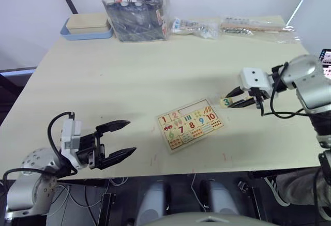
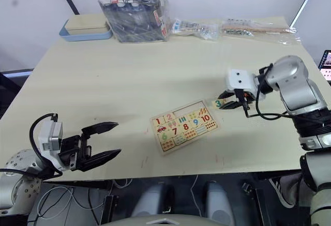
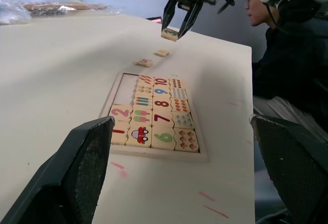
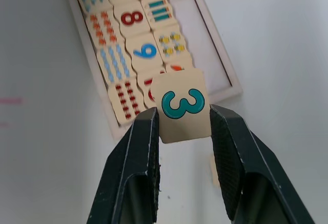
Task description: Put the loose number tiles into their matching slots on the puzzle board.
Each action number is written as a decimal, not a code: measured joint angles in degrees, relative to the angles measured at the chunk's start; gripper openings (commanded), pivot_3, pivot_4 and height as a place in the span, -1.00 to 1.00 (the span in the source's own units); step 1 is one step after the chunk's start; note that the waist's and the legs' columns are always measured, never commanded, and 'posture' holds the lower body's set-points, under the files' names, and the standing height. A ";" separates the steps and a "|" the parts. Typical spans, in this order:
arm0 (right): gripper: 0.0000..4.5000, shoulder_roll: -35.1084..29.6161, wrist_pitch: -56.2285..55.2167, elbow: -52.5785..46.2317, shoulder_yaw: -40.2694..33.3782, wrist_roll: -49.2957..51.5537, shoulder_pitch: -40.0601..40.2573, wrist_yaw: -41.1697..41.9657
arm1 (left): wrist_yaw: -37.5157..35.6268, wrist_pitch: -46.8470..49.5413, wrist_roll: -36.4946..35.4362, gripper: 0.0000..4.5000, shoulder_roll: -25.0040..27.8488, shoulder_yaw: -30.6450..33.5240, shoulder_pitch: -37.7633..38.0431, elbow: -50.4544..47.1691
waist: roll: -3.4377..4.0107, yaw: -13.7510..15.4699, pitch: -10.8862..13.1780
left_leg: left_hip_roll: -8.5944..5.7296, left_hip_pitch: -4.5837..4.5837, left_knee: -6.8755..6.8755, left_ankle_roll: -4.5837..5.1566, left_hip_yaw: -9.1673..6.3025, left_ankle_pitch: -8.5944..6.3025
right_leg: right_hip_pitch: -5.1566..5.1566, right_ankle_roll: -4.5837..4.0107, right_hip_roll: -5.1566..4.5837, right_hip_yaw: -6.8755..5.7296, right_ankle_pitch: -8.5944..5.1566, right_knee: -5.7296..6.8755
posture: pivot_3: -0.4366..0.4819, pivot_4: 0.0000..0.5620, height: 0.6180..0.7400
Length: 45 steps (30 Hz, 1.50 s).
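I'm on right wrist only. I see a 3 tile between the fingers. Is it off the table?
Observer: Yes. In the left wrist view the 3 tile hangs clear above the table in the right gripper.
Operator: Any tiles left loose?
Observer: Two small tiles lie on the table beyond the puzzle board.
Operator: Left arm?
Observer: The left gripper is open, apart from the board.

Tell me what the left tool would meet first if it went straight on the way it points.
Probably the puzzle board. The open left tool points along the table straight at it, with nothing between them. Depth is hard to judge, so it might pass just above the board.
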 measured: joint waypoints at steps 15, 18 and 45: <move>-0.60 11.80 8.29 6.08 15.58 -8.30 -17.86 1.07 | 1.52 -1.53 -0.01 1.00 -1.28 2.04 3.23 -0.64 | 0.03 -0.13 0.02 | -0.05 -0.09 -0.01 -0.11 -0.09 0.00 | -0.02 -0.02 -0.33 -1.18 0.02 0.00 | -0.05 -0.47 1.00; -0.60 14.46 4.80 11.39 17.51 -10.98 -18.86 0.12 | 1.87 -1.60 -0.01 1.00 -1.36 2.16 3.46 -0.72 | 0.03 -0.23 0.02 | -0.04 -0.08 -0.01 -0.29 -0.07 0.10 | 0.00 -0.02 -0.05 -1.20 0.02 0.01 | -0.05 -0.47 1.00; -0.60 30.02 -5.98 30.14 21.12 -21.42 -20.56 -4.40 | 4.09 -1.93 -0.03 1.00 -1.69 3.72 5.61 -2.60 | 0.08 -0.34 0.05 | 0.03 -0.09 -0.01 -0.48 -0.07 0.22 | 0.02 0.21 0.25 -1.18 0.14 0.04 | -0.05 -0.47 1.00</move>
